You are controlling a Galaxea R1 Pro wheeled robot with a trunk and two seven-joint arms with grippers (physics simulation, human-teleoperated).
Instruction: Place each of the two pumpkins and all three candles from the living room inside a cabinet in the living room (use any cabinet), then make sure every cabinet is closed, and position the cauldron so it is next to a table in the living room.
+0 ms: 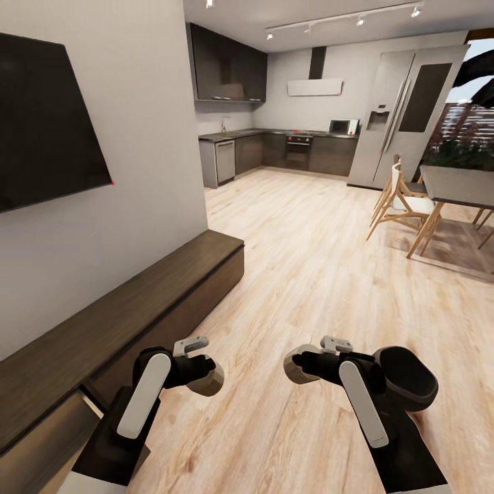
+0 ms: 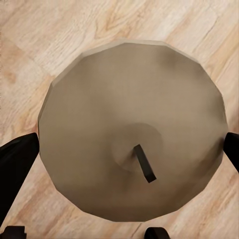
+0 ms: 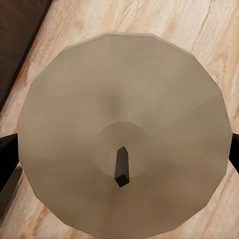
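No readable writing anywhere. In the head view, at left, long dark cabinet (image 1: 137, 302) against the wall, under a black wall screen (image 1: 48, 123). Left gripper (image 1: 206, 377) clamped on a tan candle (image 1: 209, 379); right gripper (image 1: 296, 367) clamped on a second candle (image 1: 295, 370), both above wooden floor (image 1: 302, 274). Wicks plain only in wrist views: left's candle (image 2: 132, 132), right's candle (image 3: 124, 129). Far right, dining table (image 1: 456, 185).

My left gripper (image 2: 130, 149) clamps a candle (image 2: 132, 99) seen from above, fingers (image 2: 17, 164) at nine and three o'clock, wick (image 2: 144, 163) leaning toward five; wood floor (image 2: 45, 30) lies below, apparently untouched.
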